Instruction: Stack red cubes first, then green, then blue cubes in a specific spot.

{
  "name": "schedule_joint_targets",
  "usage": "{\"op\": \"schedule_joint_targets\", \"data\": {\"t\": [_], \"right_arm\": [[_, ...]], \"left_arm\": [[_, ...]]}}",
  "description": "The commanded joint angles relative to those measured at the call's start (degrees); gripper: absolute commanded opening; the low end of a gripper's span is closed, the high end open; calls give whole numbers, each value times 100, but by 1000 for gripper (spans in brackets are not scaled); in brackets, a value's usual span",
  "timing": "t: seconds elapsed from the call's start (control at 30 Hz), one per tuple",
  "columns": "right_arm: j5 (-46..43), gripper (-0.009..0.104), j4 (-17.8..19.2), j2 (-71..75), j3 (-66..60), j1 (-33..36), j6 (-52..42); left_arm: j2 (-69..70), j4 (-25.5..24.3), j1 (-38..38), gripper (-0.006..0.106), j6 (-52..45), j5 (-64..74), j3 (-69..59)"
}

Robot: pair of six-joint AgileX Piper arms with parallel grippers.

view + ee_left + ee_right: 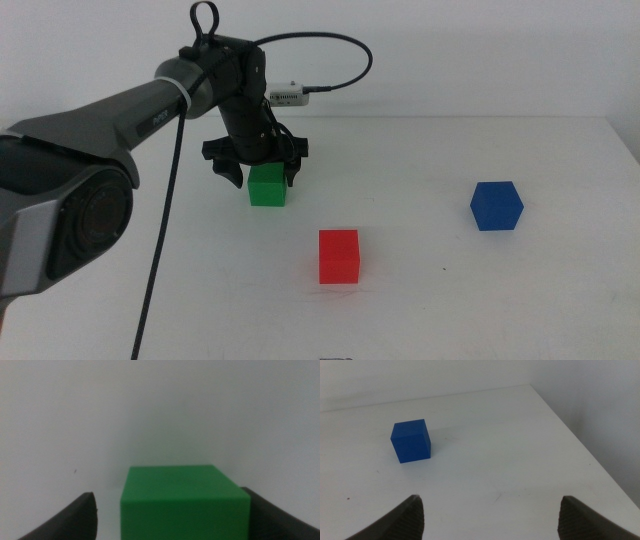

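The left gripper (262,172) straddles the small matte green cube (267,186), jaws spread, not clamping; the right gripper (490,515) gapes well away from the solid blue cube (410,441); the bright red cube (339,256) sits in front of the green cube.

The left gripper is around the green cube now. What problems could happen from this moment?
1. In the left wrist view the green cube sits off-centre between the open jaws of the left gripper, so closing may push or turn it.
2. The red cube stands close by; a low carry might knock it.

The right gripper waits open, well away from the blue cube.
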State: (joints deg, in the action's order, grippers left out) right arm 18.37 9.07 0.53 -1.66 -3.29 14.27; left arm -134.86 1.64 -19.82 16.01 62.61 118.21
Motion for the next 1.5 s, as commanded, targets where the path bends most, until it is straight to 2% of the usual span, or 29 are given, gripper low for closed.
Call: {"op": "schedule_joint_targets", "data": {"t": [0.0,0.2,0.3,0.4,0.5,0.57,0.7,0.87,1.03,1.17,1.3,1.47], "right_arm": [[-417,80,74,132,101,-25,-72],[-417,80,74,132,101,-25,-72],[-417,80,74,132,101,-25,-72],[-417,80,74,132,101,-25,-72],[-417,80,74,132,101,-25,-72],[-417,80,74,132,101,-25,-72],[-417,80,74,132,101,-25,-72],[-417,80,74,132,101,-25,-72],[-417,80,74,132,101,-25,-72],[-417,80,74,132,101,-25,-72],[-417,80,74,132,101,-25,-72],[-417,80,74,132,101,-25,-72]], "left_arm": [[315,61,-6,93,-103,-228,162],[262,61,-6,81,-123,-284,162],[262,61,-6,65,-123,-270,162],[340,61,2,45,-123,-50,162],[601,50,2,30,-123,228,162],[798,-14,-4,24,-123,409,162],[1233,-42,-68,23,-124,707,0],[2085,-164,-386,23,264,337,-1153],[2924,-955,-1127,23,1753,-271,-2258],[2985,-1357,-1697,23,2528,-381,-2266],[2782,-1288,-2086,23,2871,-401,-2087],[2510,-1115,-2232,23,2884,-372,-1959]]}}
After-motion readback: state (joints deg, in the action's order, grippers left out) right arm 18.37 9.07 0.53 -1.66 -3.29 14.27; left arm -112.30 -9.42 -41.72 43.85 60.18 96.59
